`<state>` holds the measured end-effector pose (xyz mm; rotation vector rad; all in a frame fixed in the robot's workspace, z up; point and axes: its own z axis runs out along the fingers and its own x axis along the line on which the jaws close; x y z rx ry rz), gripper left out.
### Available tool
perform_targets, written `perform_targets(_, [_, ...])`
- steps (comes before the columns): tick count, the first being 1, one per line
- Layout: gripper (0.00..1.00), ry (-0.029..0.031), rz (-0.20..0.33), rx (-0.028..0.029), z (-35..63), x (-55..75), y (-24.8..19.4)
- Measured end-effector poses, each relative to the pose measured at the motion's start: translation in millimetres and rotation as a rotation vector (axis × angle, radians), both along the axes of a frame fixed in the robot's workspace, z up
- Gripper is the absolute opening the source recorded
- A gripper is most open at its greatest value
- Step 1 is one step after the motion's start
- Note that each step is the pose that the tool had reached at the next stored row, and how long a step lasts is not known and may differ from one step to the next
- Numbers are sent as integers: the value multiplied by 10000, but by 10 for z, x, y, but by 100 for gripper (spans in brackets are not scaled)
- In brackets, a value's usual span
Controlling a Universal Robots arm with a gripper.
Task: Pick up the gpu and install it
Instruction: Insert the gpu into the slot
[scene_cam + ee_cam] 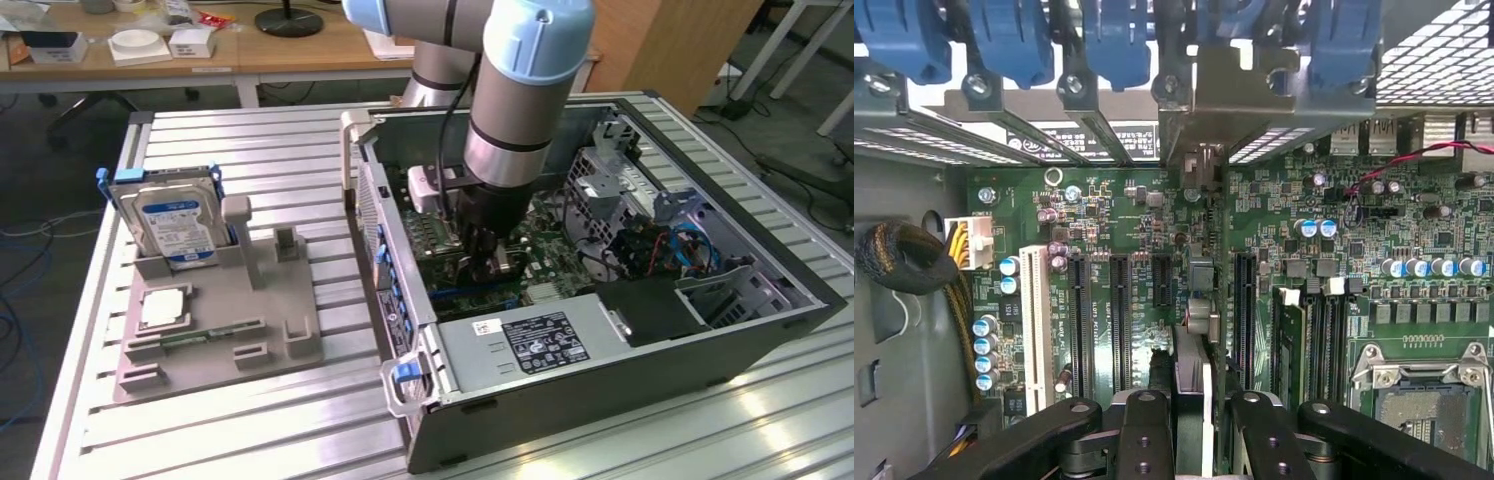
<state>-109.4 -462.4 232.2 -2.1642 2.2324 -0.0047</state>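
I have the tool (1199, 420) down inside the open computer case (747, 330). Its fingers (1144, 425) are opening around the gpu (1201, 330), one on each side, and the card stands on edge between them. So the pick-up is done, I'd say.

Ahead of the tool, the card's silver bracket (1204, 100) sits at the rear slot openings, under the blue latches (1104, 40). Directly beneath the tool is the motherboard (1334, 250), with long expansion slots (1122, 320) on either side of the card.

I cannot tell whether the card is pressed home. With the tool still letting go of it, I judge the install unfinished.

Well away from the tool, on the tabletop (267, 440), the hard drive (174, 220) stands in its grey holder (214, 340).
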Motion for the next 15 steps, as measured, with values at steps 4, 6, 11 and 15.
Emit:
perform_targets(4, [27, -2, 0, -3, -43, -13, 12])
perform_targets(6, [27, -16, 4, 1, -44, -28, 14])
perform_targets(11, [27, -36, 2, 2, -45, -50, 14])
perform_targets(15, [27, -35, 2, 1, -44, -51, 14])
